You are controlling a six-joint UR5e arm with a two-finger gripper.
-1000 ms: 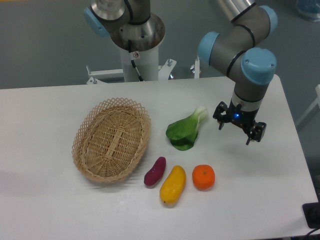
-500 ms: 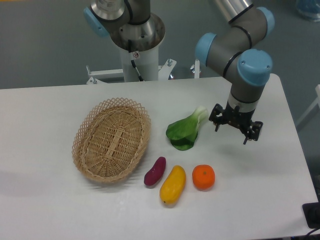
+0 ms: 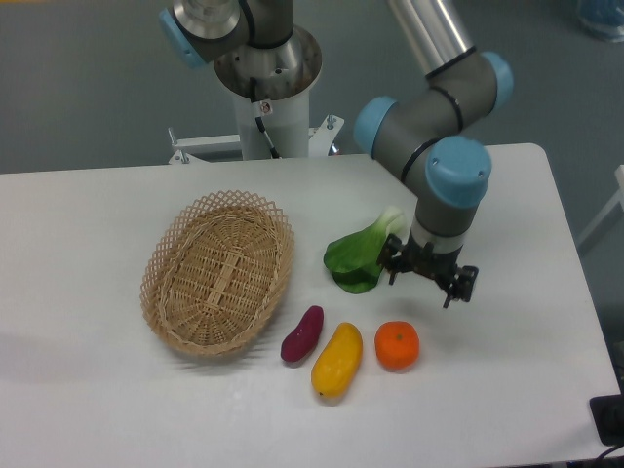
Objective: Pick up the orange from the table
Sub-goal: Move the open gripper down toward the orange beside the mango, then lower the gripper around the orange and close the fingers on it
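Camera view: the tool [image 3: 428,279] is hanging released, fingers spread, above the desk [image 3: 507,370], near the orange [image 3: 397,345] resting there.

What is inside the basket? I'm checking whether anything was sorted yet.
The basket shows only its woven bottom, with nothing in it. A sliver behind the near rim is hidden. The orange lies on the table.

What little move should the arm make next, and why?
Probably slide a bit toward the camera and left, then lower. The gripper hangs open just behind and right of the orange, not yet over it, and the orange lies free on the table.
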